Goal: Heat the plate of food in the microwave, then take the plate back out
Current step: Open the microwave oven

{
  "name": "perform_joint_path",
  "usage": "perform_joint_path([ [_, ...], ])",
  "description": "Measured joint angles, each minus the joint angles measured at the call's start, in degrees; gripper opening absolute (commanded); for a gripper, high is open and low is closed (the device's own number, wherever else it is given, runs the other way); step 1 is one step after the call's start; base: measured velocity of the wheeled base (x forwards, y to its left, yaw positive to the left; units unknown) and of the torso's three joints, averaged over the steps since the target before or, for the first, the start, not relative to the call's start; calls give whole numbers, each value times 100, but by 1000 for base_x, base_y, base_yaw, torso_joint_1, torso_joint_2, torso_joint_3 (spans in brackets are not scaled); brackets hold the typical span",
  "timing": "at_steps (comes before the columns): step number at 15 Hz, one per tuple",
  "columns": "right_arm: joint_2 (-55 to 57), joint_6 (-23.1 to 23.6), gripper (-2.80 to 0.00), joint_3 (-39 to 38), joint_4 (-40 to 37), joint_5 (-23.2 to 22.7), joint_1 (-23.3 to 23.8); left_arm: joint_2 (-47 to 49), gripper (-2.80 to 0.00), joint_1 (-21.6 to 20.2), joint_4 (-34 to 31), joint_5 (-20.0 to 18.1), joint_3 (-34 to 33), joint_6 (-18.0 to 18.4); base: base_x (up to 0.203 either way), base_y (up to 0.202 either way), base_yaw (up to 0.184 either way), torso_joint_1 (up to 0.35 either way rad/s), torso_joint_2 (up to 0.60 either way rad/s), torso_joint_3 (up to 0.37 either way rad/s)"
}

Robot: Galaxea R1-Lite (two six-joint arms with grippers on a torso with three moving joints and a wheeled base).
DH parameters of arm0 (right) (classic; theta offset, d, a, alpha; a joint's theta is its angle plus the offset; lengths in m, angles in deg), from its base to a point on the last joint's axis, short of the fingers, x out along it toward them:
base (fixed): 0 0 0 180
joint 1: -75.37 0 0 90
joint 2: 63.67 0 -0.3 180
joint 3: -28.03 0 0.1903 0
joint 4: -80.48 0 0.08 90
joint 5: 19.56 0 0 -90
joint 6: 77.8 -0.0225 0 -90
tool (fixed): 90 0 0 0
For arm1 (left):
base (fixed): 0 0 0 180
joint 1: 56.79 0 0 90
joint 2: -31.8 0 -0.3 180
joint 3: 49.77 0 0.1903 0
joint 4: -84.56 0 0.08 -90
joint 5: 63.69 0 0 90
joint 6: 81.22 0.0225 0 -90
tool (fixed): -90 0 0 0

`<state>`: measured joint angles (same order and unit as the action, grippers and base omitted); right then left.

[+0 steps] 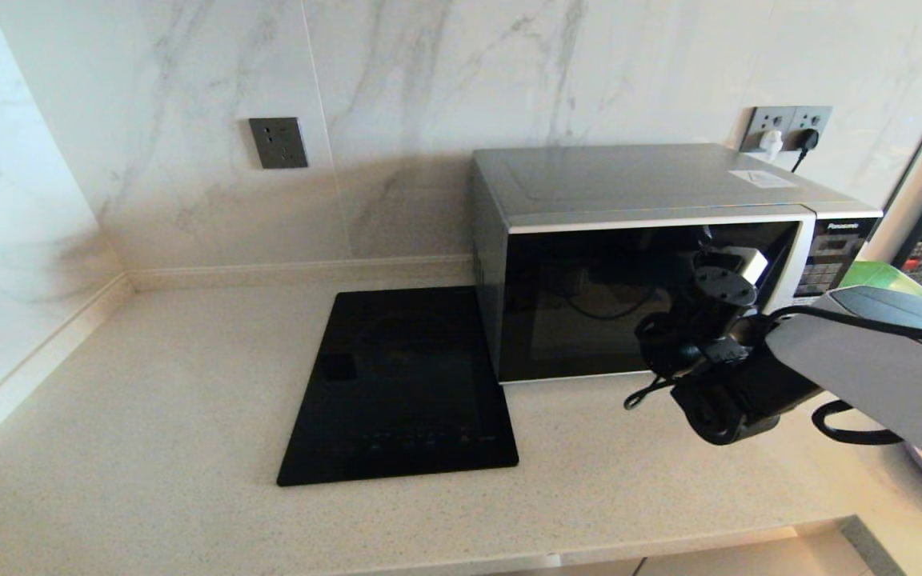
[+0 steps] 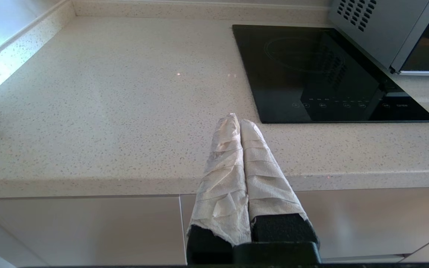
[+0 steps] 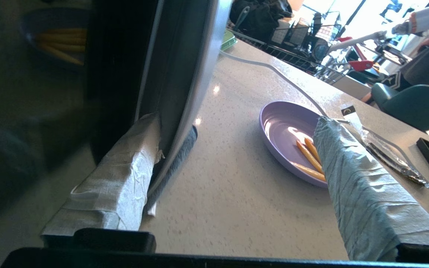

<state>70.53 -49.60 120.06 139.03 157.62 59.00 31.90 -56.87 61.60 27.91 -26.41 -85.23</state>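
Note:
The silver-grey Panasonic microwave (image 1: pixel 637 192) stands at the back right of the counter with its dark door closed. My right gripper (image 1: pixel 741 268) is at the door's right edge and is open. In the right wrist view, one wrapped finger (image 3: pixel 125 167) sits between the dark glass and the curved silver handle (image 3: pixel 196 74), while the other finger (image 3: pixel 356 178) is outside it. The lilac plate of food (image 3: pixel 292 137), with golden sticks, rests on the counter beside the microwave, partly behind that outer finger. My left gripper (image 2: pixel 238 119) is shut and empty, hanging before the counter's front edge.
A flat black cooktop (image 1: pixel 401 384) lies left of the microwave. A green tray (image 1: pixel 877 276) sits at the far right behind my arm. A plastic-wrapped item (image 3: pixel 393 156) and a thin cable (image 3: pixel 274 72) lie by the plate. Wall sockets (image 1: pixel 785 128) hold plugs.

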Motion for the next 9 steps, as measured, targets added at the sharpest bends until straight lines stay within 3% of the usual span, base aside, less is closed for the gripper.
perform_joint_path([
  [8, 80, 190, 0, 270, -9, 17, 148, 0, -280, 0, 0, -2, 0, 0, 0, 0, 0, 0, 0, 0],
  [9, 80, 190, -280, 309, -9, 20, 161, 0, -280, 0, 0, 0, 0, 0, 0, 0, 0, 0, 0, 0],
])
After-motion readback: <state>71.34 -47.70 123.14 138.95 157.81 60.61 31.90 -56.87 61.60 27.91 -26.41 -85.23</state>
